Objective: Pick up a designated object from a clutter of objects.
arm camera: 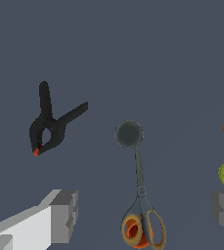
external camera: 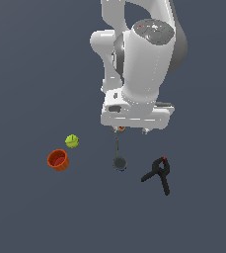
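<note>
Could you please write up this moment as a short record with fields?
target: black spring clamp, lying free on the floor, handles splayed
gripper: jaws open, holding nothing, above the scissors
scissors: blade tips touching or overlapping the dark round disc
cup: orange-red, beside the yellow-green ball, at the exterior view's left
clamp position: at the exterior view's right, apart from the rest

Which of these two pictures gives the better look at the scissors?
The wrist view: the scissors show whole there, blades running from the dark disc down to the orange handle loops. In the exterior view the arm hides the handles; only thin blades show above the disc.
</note>
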You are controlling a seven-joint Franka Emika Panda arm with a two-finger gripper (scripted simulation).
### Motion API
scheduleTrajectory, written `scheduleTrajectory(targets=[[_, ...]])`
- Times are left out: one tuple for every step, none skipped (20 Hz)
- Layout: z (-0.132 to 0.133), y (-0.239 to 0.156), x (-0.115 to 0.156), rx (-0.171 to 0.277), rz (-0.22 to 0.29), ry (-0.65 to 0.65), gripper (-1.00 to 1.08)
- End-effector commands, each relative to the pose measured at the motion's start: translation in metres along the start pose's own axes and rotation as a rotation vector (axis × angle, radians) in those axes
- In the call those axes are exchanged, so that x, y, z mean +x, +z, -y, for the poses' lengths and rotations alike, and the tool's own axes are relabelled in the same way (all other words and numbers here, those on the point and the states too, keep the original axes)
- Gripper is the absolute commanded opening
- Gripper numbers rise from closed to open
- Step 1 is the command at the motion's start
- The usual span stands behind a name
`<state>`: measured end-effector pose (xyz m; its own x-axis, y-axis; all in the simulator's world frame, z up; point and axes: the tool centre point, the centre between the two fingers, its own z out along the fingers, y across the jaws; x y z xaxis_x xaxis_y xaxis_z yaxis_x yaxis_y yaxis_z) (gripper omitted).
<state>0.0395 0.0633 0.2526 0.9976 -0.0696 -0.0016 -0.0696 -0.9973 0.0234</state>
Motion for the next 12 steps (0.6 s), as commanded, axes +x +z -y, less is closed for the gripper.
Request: scheduleTrajectory(targets=[[0.014, 0.014, 0.009, 0.002, 0.000, 0.041, 1.00], [0.020, 0.019, 0.012, 0.003, 0.000, 0.059, 1.00], [0.026, 0.025, 0.016, 0.004, -0.001, 0.076, 1.00], [0.032, 0.031, 0.019, 0.005, -0.001, 0.093, 1.00], [0.038, 0.037, 0.022, 0.006, -0.001, 0.111, 1.00], [0.044, 0.044, 0.025, 0.006, -0.001, 0.128, 1.00], [0.050, 0.050, 0.028, 0.007, -0.001, 0.146, 1.00], [0.056, 0.056, 0.030, 0.008, -0.001, 0.163, 1.00], [0.062, 0.063, 0.033, 0.009, -0.001, 0.180, 1.00], [0.068, 0.069, 0.035, 0.010, -0.001, 0.198, 1.00], [0.074, 0.076, 0.037, 0.011, -0.001, 0.215, 1.00], [0.080, 0.083, 0.039, 0.012, -0.001, 0.233, 1.00]])
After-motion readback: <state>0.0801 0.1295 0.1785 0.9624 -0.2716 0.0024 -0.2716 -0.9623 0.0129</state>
